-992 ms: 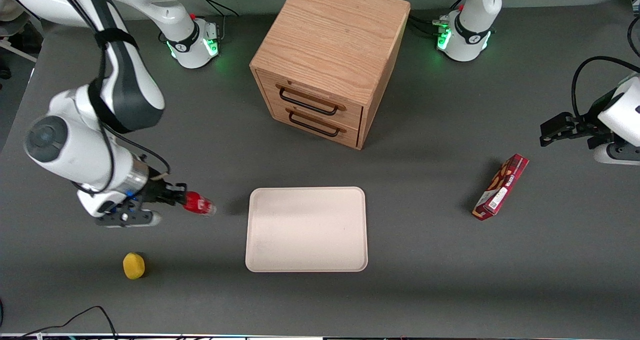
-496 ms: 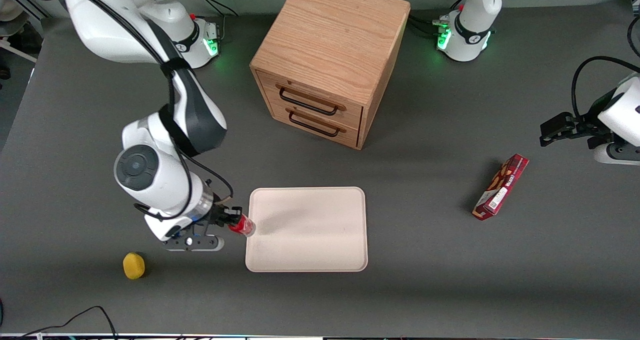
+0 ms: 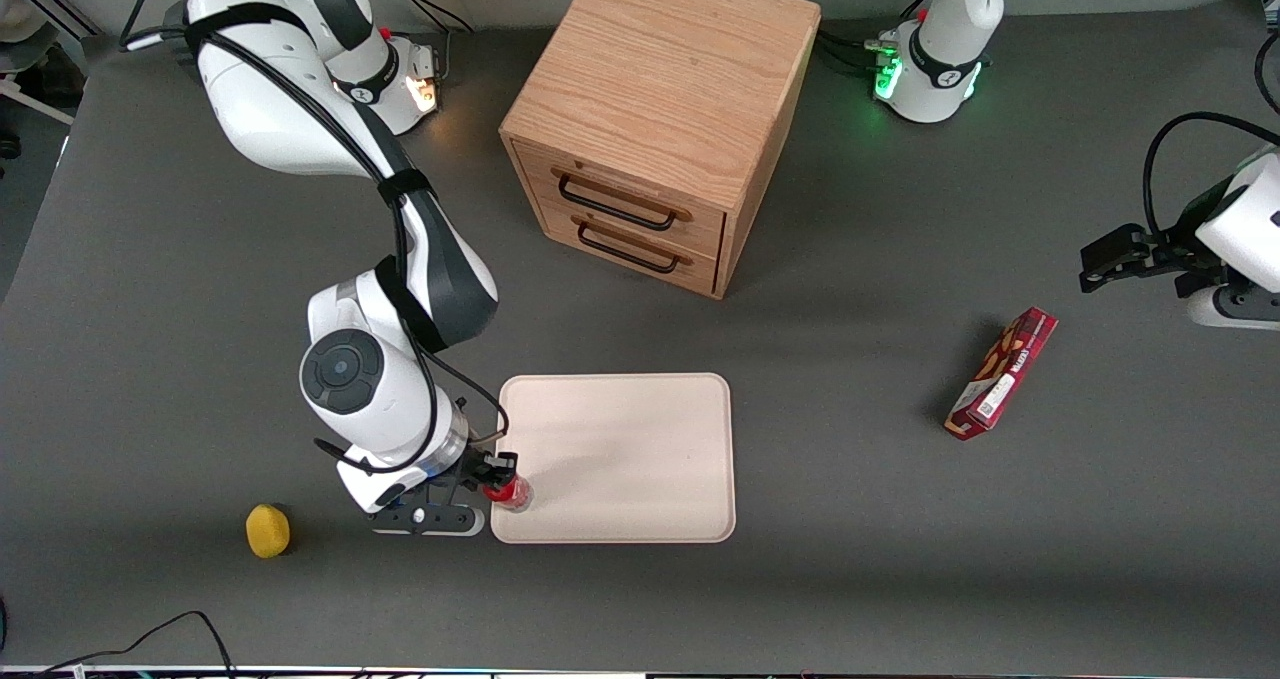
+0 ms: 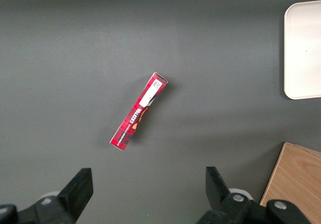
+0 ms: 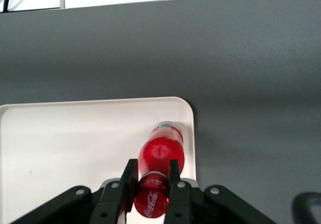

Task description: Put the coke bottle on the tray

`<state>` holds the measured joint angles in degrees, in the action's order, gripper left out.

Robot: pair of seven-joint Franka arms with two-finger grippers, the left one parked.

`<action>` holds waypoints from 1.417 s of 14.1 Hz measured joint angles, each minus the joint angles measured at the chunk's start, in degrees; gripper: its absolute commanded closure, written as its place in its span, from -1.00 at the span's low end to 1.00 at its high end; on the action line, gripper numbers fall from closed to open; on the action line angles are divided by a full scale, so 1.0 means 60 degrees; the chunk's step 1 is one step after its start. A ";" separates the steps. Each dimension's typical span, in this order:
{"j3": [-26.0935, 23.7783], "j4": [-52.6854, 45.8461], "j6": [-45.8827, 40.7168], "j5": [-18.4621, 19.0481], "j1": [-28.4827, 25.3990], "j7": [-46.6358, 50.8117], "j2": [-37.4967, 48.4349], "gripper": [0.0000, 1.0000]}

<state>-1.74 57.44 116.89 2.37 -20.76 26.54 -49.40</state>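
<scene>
The coke bottle (image 3: pixel 512 493) is small and red with a clear base; it also shows in the right wrist view (image 5: pixel 161 156). My right gripper (image 3: pixel 497 475) is shut on its cap end (image 5: pixel 152 179) and holds it over the tray's corner nearest the front camera, at the working arm's end. The tray (image 3: pixel 640 429) is pale cream-pink with a low rim and lies nearer the front camera than the cabinet. It also shows in the right wrist view (image 5: pixel 70 138) and the left wrist view (image 4: pixel 303 48). Whether the bottle touches the tray I cannot tell.
A wooden drawer cabinet (image 3: pixel 660 109) stands farther from the front camera than the tray. A yellow lemon-like object (image 3: pixel 267 530) lies toward the working arm's end. A dark-red snack box (image 3: pixel 1001 373) lies toward the parked arm's end; it also shows in the left wrist view (image 4: pixel 139 111).
My right gripper has carried the coke bottle from beside the tray onto its near corner, moving toward the front camera and toward the parked arm's end.
</scene>
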 measured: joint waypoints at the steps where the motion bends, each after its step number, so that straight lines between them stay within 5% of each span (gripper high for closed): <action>1: -0.0001 -0.0019 0.0063 0.0000 -0.0002 0.0053 -0.0087 1.00; 3: -0.0008 -0.0034 0.0207 0.0000 -0.0071 0.0198 -0.0200 1.00; 4: -0.0008 -0.0051 0.0216 0.0000 -0.0145 0.0273 -0.0234 0.73; 6: -0.0009 -0.0088 0.0220 0.0000 -0.0243 0.0354 -0.0262 -0.95; 13: 0.0136 -0.0437 -0.0255 0.0109 -0.0135 0.0249 -0.0137 -1.00; 20: 0.0206 0.0375 -0.2289 0.0240 0.1165 -0.1380 0.2256 -1.00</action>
<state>-0.51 59.69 103.15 3.81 -13.77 18.27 -35.86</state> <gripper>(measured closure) 0.000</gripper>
